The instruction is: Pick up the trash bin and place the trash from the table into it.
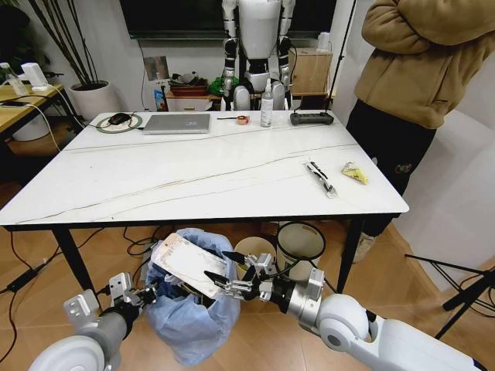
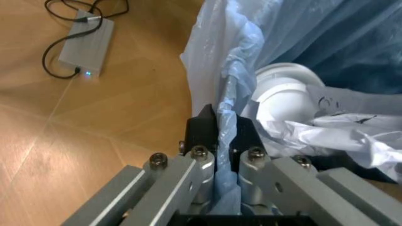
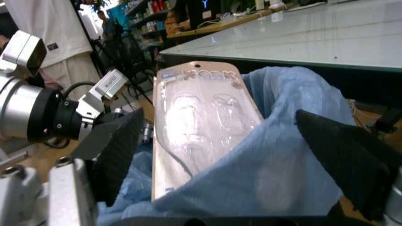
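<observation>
The trash bin [image 1: 193, 325], lined with a crinkled light-blue bag [image 2: 251, 37], stands on the floor just below the table's [image 1: 155, 185] front edge. My left gripper [image 1: 155, 294] is shut on the bag's rim [image 2: 224, 117]. A clear plastic package [image 1: 186, 264] leans out of the bin's mouth. My right gripper [image 1: 216, 264] stands open beside it, its black fingers [image 3: 113, 150] spread to either side of the package [image 3: 201, 127]. A white cup [image 2: 285, 94] and crumpled white tissue [image 2: 339, 136] lie inside the bin. On the table's right end lie a yellow wrapper [image 1: 354, 174] and a clear wrapper [image 1: 321, 178].
A laptop [image 1: 176, 123], mouse [image 1: 119, 118], spray bottle [image 1: 267, 104] and controller [image 1: 312, 118] line the table's far edge. A cream bucket [image 1: 254, 251] and a grey-and-white bin [image 1: 300, 246] stand under the table. A person [image 1: 421, 85] stands at the right. Cables and a power brick [image 2: 88, 40] lie on the floor.
</observation>
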